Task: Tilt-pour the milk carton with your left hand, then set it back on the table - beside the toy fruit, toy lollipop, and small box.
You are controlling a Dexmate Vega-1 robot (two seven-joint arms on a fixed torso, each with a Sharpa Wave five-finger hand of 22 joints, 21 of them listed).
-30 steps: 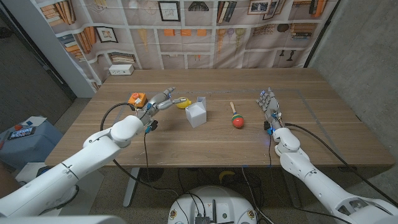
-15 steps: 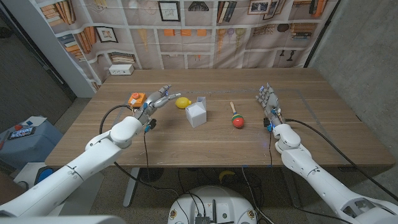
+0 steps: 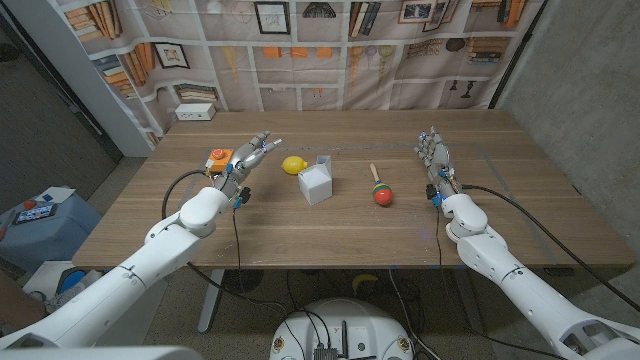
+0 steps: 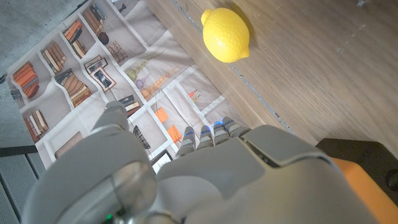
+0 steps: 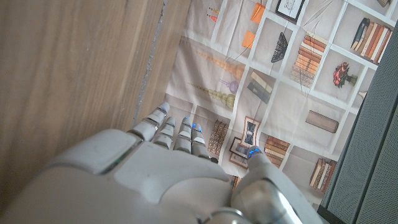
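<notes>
Hovering left hand (image 3: 245, 160) released | one lemon (image 3: 293, 165) | one white box (image 3: 315, 183) | right hand (image 3: 435, 165) released

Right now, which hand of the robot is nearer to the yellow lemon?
The left hand. It is just beside the lemon, toward the robot's left, near the orange carton. The right hand is far across the table, past the white box and the lollipop.
</notes>
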